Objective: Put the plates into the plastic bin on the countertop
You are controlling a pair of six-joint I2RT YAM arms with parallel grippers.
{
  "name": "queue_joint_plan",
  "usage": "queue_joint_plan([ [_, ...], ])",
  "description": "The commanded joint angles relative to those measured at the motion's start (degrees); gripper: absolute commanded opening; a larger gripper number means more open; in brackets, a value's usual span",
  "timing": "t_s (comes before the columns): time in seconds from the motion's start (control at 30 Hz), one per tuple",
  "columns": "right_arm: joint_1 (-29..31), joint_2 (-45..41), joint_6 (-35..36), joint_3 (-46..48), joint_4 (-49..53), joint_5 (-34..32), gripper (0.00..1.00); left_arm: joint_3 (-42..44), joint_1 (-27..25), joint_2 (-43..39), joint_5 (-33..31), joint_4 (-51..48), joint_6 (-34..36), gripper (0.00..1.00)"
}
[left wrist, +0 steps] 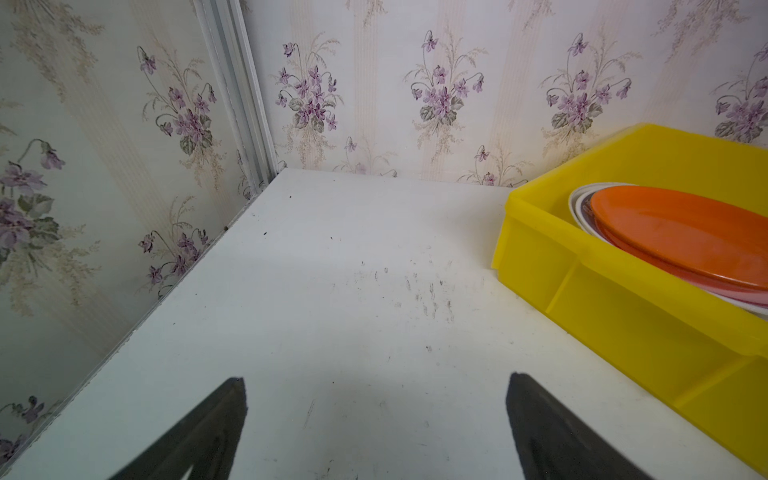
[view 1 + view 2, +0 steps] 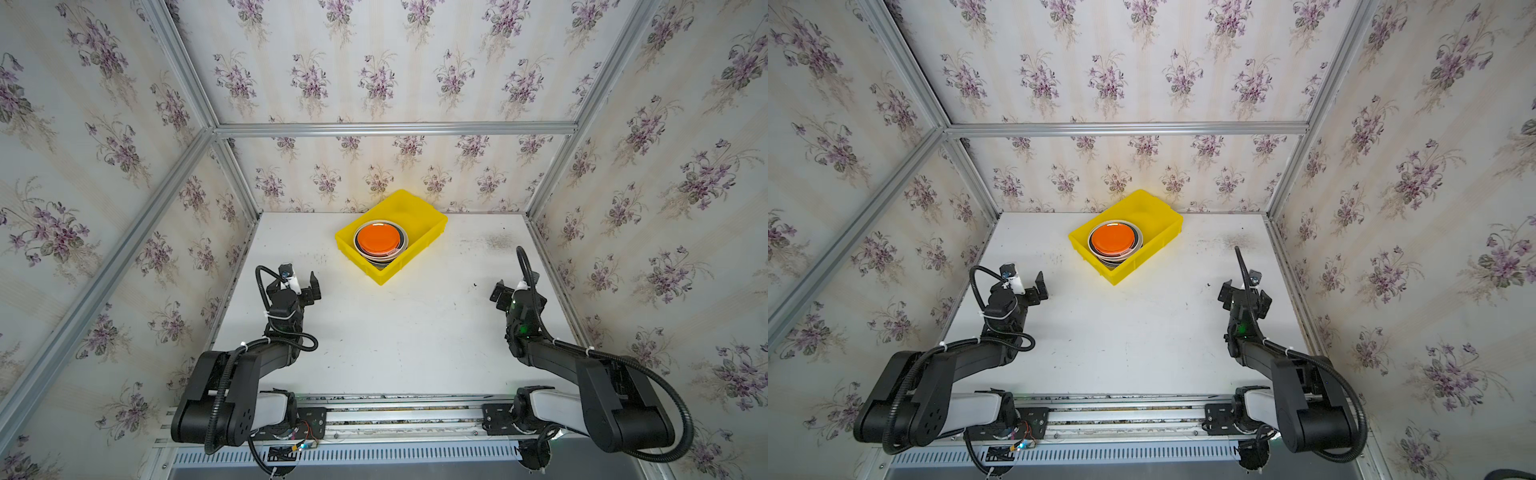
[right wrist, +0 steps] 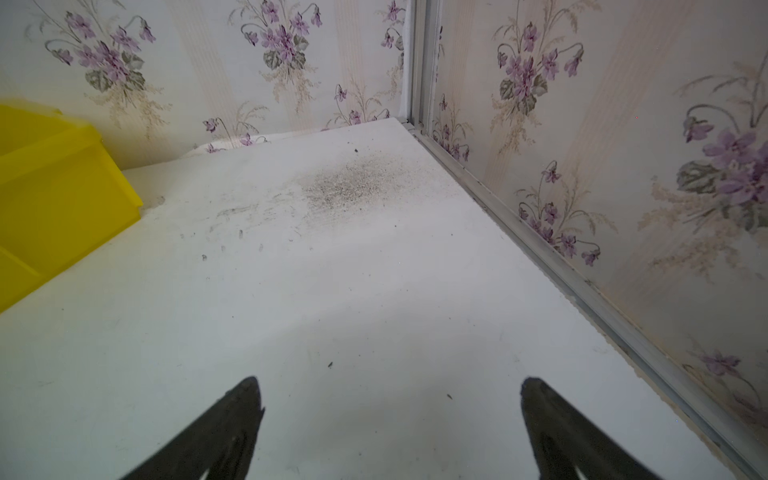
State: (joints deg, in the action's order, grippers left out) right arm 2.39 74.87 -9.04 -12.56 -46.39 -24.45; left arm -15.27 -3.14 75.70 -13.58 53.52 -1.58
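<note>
The yellow plastic bin stands askew at the back middle of the white countertop. Inside it lies a stack of plates with an orange one on top and white and dark rims showing beneath. The left wrist view shows the bin's wall and the orange plate. My left gripper hovers open and empty, near and left of the bin. My right gripper is open and empty, near and right of the bin.
Floral wallpapered walls with aluminium framing close the countertop at the back and both sides. A dark speckled smudge marks the back right of the top. The arms' base rail runs along the front edge.
</note>
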Motion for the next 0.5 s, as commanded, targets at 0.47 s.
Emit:
queue_joint_plan([
  [0.47,0.1,13.8,9.5,-7.3,-10.7,13.5,0.98,-0.2,0.1,-0.3,1.2,1.0,1.2,1.00],
])
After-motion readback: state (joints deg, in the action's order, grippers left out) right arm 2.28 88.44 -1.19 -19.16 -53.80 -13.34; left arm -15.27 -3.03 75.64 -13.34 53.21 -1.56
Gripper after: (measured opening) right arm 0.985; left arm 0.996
